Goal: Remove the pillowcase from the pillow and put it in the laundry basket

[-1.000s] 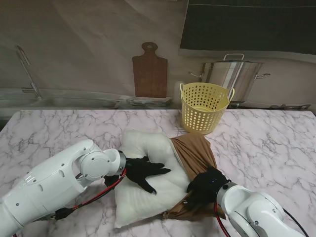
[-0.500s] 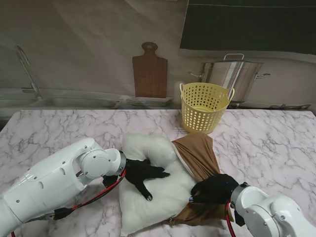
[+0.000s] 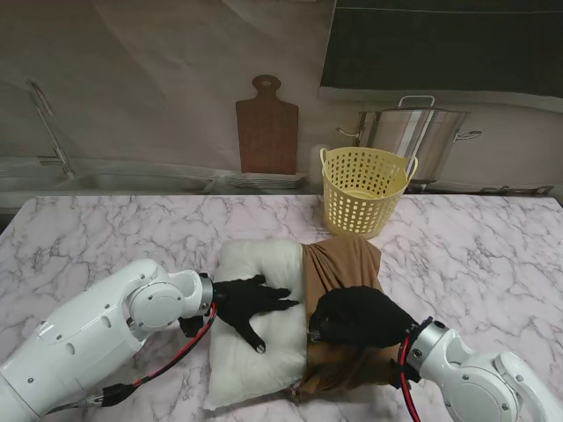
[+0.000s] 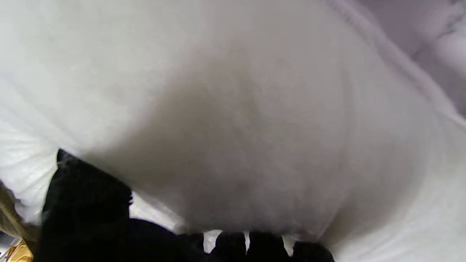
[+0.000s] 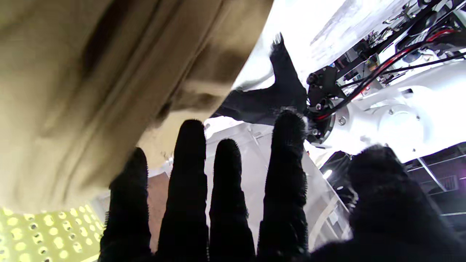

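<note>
Stripping step: left hand [image 3: 246,303], fingers spread, pins the pillow [image 3: 255,343]; right hand [image 3: 352,316] lies extended on the pillowcase [image 3: 343,268], ungripped, and must next pinch it and pull toward the basket [image 3: 363,191].

Pillow's [image 3: 255,338] right half hidden under pillowcase [image 3: 339,264].

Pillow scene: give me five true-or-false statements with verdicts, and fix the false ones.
1. The left hand lies flat on the bare white pillow. True.
2. The pillowcase is fully off the pillow. False: it covers the pillow's right part.
3. The pillowcase is brown. True.
4. The right hand is inside the basket. False: it is over the pillowcase, nearer to me than the basket, fingers extended.
5. The basket lies tipped on its side. False: it stands upright beyond the pillow.
</note>
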Robot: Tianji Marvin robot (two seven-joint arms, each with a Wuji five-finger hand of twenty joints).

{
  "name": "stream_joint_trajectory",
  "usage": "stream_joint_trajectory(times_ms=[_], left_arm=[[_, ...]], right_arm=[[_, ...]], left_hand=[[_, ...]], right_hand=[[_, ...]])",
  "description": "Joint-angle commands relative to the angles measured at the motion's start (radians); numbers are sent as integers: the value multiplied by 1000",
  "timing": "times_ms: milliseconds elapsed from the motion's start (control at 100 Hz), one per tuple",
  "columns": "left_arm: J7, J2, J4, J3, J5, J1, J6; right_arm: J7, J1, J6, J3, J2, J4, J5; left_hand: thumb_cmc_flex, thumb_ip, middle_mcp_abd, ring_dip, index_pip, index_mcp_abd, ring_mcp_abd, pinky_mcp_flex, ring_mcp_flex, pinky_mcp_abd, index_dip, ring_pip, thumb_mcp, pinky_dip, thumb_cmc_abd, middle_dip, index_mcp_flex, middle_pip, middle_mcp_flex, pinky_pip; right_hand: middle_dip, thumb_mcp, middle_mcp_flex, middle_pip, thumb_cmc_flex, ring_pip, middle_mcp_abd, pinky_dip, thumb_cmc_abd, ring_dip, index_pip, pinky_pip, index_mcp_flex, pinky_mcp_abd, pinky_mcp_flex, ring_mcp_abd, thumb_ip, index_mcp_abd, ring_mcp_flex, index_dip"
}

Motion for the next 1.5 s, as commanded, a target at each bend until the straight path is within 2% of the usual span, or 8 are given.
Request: stream_joint_trajectory(times_ms=[0,140,310,560,920,1060,1220,1490], left_arm=[[-19,7,31,2,24,28,1],[-7,5,21,-25,44,44,-15],[-8,5,21,-27,39,44,-17],[-32,9,22,-18,21,36,1],[-96,21,21,-6,2,18,26],[-129,28,14,-3,-3,12,38],[-147,32,8,-1,-4,7,43],[-177,39,7,17,-15,-6,57]], right_arm=[[-16,16,3,-2,-4,-24,-26],[-66,88,5,-21,-5,-7,-236],[27,222,75,-89,11,48,-322],[80,368,72,-220,24,135,-442],[194,453,86,-331,44,228,-501],[221,420,111,-293,45,223,-593],[203,321,146,-191,36,159,-678],[280,231,222,-80,26,111,-771]], left_hand=[[45,17,27,-64,177,22,99,-28,-54,69,63,-25,27,-53,-74,0,134,68,16,615],[44,17,27,-70,181,23,98,-14,-50,76,67,-17,28,-54,-75,-5,138,62,12,607],[40,17,26,-76,186,23,99,-4,-46,81,71,-10,28,-51,-65,-9,147,61,13,599],[39,15,33,-77,174,21,105,18,-19,98,69,0,26,-41,-44,-6,120,69,19,601],[39,14,34,-77,179,26,107,27,-2,106,74,1,23,-29,-32,-2,130,74,24,602],[40,14,33,-77,179,27,108,27,-1,107,75,0,23,-27,-28,-1,131,75,24,601],[42,14,32,-76,179,26,107,28,1,107,77,-1,23,-23,-26,0,131,76,25,602],[45,14,31,-77,177,26,106,26,-2,104,77,-4,22,-18,-23,-2,127,73,23,602]], right_hand=[[-37,-1,-82,-43,47,-65,12,-4,-34,-48,5,-24,-49,28,-51,10,-9,-75,-82,-26],[-148,55,-228,-153,-12,-200,12,-20,-70,-163,-203,-110,-343,50,-115,35,16,-13,-185,-92],[-256,113,-396,-250,-50,-238,10,-3,-114,-186,-463,-143,-592,69,-146,39,15,40,-240,-188],[-332,90,-490,-301,-138,-304,30,-21,-12,-244,-229,-228,-420,144,-220,73,-3,-88,-354,-23],[-347,-15,-464,-316,31,-333,16,-75,79,-277,-184,-291,-266,123,-271,61,9,-101,-418,-64],[-337,-74,-413,-295,-44,-325,24,-75,155,-277,-108,-283,-180,115,-269,54,7,7,-402,-36],[-238,-35,-216,-205,-107,-270,-1,-86,137,-238,-68,-248,-321,139,-236,53,8,56,-253,193],[-75,-7,36,-41,-128,-145,-54,-39,123,-131,-124,-103,-307,94,-82,25,11,121,-6,201]])
